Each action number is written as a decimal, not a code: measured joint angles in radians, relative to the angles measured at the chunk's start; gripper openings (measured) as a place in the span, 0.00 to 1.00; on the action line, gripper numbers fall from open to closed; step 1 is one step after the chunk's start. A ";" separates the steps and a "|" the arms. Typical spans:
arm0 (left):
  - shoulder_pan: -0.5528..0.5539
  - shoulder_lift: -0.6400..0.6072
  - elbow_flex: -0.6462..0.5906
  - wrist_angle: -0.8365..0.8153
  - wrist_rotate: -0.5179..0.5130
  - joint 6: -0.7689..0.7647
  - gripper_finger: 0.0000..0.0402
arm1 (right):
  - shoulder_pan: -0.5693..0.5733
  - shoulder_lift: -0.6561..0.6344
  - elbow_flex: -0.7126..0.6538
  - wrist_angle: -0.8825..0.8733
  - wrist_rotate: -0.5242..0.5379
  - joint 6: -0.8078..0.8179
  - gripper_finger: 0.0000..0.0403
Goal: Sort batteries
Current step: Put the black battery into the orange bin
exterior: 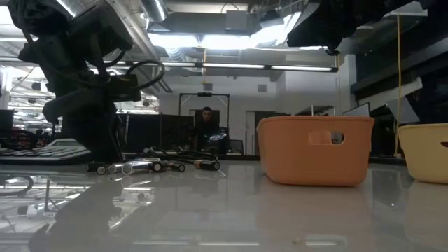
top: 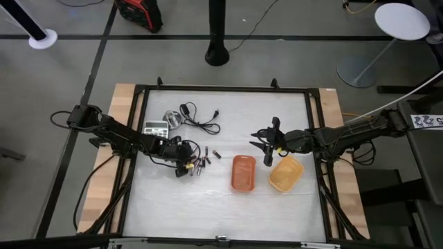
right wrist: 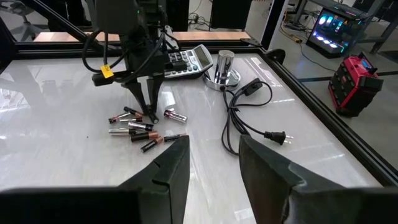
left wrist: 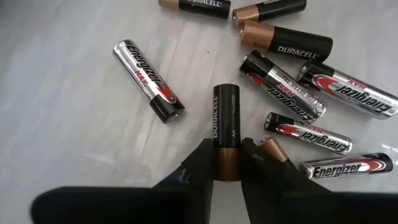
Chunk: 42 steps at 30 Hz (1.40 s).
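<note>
Several small batteries (left wrist: pixel 292 81) lie loose on the white table, black-and-copper ones and silver-and-black ones, left of the middle (top: pixel 202 162). My left gripper (left wrist: pixel 227 167) is down among them, its fingers closed on one black-and-copper battery (left wrist: pixel 226 118); the right wrist view shows this gripper (right wrist: pixel 150 117) from across the table. My right gripper (right wrist: pixel 214 163) hangs open in the air over the right half (top: pixel 261 142), holding nothing. An orange tray (top: pixel 243 173) and a yellow tray (top: pixel 286 173) stand near it. My left gripper pinches the battery's copper end (left wrist: pixel 227 158) between its two fingertips (left wrist: pixel 202 163). The fingers slant down from above and from the table's left, and lie along the battery, which points away from them. The battery appears to lie on the table.
A grey calculator (top: pixel 156 127), a small metal object (top: pixel 172 118) and a black coiled cable (top: pixel 201 121) lie at the far left of the table. A black frame (top: pixel 225 89) runs round the table. In the low view, the orange tray (exterior: pixel 315 150) stands right of the batteries (exterior: pixel 140 166).
</note>
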 joint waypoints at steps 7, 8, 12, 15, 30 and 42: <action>0.000 0.000 0.000 0.008 0.004 -0.012 0.10 | 0.000 0.000 0.000 0.000 0.000 0.000 0.33; 0.000 0.000 0.000 0.010 0.004 -0.020 0.10 | 0.000 0.000 0.000 0.000 0.000 0.000 0.33; 0.005 -0.005 0.000 0.013 0.008 -0.061 0.12 | 0.000 0.000 0.000 0.000 0.000 0.000 0.33; 0.011 -0.014 -0.003 0.029 0.012 -0.087 0.13 | 0.000 0.000 0.000 0.000 0.000 -0.001 0.33; 0.015 -0.063 -0.001 0.476 0.008 -0.075 0.12 | 0.000 -0.001 -0.001 0.002 0.000 -0.023 0.33; 0.014 0.205 0.141 0.874 0.023 0.033 0.14 | 0.000 -0.001 -0.001 0.002 0.008 -0.048 0.33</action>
